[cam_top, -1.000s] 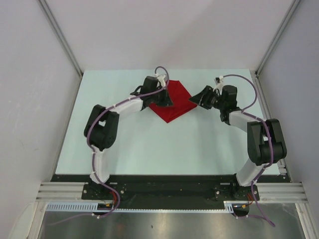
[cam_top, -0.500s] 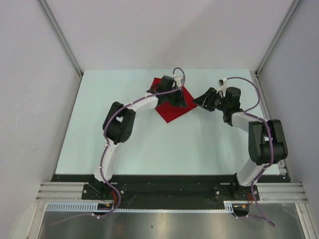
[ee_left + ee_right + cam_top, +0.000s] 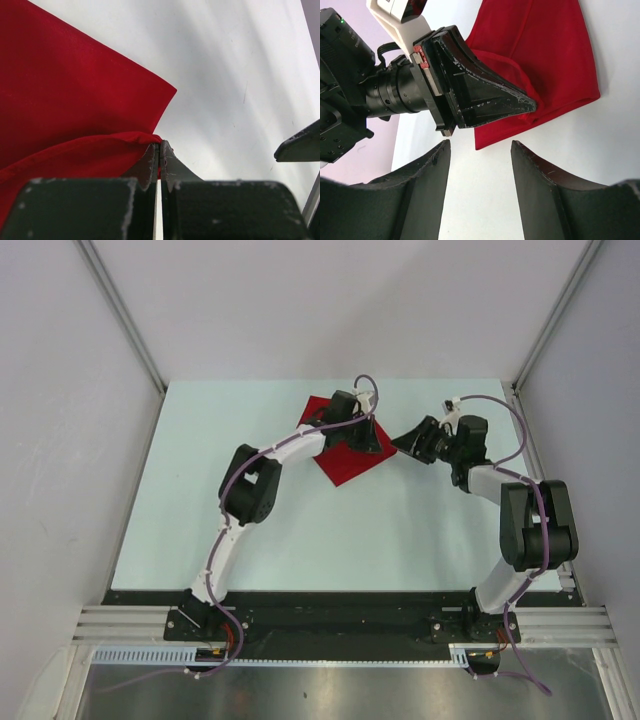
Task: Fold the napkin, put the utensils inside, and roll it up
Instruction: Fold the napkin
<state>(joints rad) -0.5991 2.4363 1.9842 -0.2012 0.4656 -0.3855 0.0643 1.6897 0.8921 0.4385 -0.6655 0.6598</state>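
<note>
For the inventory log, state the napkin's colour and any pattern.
The napkin is plain bright red, no pattern; the left wrist view shows it best.

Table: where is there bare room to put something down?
The table is bare across its near half, between the left arm and right arm, and along the left wall. Crowded at far centre, where the left gripper pinches the napkin facing the open right gripper.
</note>
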